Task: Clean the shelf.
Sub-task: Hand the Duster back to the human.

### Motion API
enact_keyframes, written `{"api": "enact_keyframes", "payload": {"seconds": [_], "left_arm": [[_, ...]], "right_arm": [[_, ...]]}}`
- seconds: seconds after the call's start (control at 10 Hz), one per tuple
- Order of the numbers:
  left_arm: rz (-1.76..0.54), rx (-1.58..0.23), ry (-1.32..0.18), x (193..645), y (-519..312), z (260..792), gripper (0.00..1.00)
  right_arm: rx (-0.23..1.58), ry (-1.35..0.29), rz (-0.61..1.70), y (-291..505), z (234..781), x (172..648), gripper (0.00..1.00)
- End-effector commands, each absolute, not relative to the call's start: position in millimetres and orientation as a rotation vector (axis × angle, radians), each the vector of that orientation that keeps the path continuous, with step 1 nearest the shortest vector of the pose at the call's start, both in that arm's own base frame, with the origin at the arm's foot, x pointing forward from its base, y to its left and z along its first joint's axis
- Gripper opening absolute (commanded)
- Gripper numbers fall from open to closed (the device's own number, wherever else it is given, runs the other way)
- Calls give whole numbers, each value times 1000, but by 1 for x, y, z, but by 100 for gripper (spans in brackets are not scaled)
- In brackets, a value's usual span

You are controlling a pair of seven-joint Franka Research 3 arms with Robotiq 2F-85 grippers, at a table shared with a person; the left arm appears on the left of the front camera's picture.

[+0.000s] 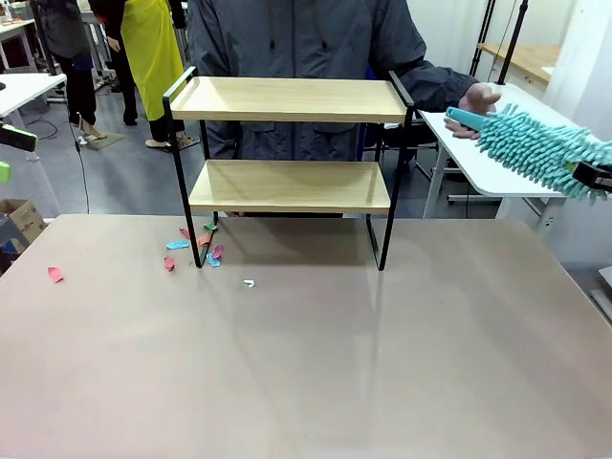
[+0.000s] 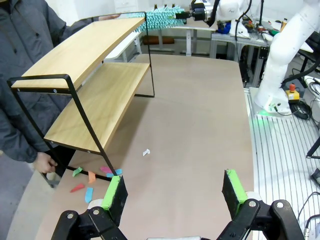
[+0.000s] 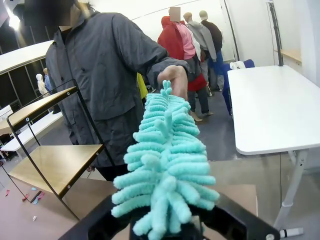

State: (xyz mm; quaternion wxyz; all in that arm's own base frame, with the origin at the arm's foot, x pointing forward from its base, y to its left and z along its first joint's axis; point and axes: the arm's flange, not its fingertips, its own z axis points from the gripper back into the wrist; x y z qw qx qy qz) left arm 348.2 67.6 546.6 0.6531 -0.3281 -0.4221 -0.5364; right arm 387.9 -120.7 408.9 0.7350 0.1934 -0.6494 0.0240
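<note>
Two wooden boards make up the shelf (image 1: 289, 143), which stands at the far side of the table (image 1: 316, 363), just in front of the person. Both boards look bare; coloured scraps (image 1: 196, 251) lie on the table around the shelf's near left leg. Off to the right, the right gripper (image 1: 595, 175) is clamped on a teal duster (image 1: 535, 145), whose far tip the person's hand (image 1: 475, 103) touches. The left gripper (image 2: 172, 192) hovers with its jaws spread wide and nothing between them.

Risk, as I judge it: the light shelf could tip or slide if the duster catches a side rail.

From the left wrist, the person's other hand (image 2: 44, 162) shows by the shelf's foot, hidden from the front.
</note>
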Motion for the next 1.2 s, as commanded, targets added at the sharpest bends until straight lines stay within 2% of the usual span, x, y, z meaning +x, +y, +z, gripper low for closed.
{"api": "enact_keyframes", "payload": {"seconds": [0.0, 0.6, 0.7, 0.8, 0.9, 1.1], "left_arm": [[-1226, -754, -991, 349, 67, 548, 100], [-1226, -754, -991, 349, 67, 548, 100], [-1226, -754, -991, 349, 67, 548, 100], [-1226, -754, -991, 349, 67, 548, 100], [-1226, -754, -991, 349, 67, 548, 100], [-1226, -754, -991, 349, 67, 548, 100]], "right_arm": [[425, -1422, 50, -121, 412, 387, 16], [424, -1427, 52, -121, 409, 388, 16], [406, -1448, 87, -119, 407, 388, 73], [407, -1448, 80, -119, 407, 388, 74], [417, -1442, 75, -119, 407, 388, 100], [445, -1430, 54, -120, 410, 387, 100]]}}
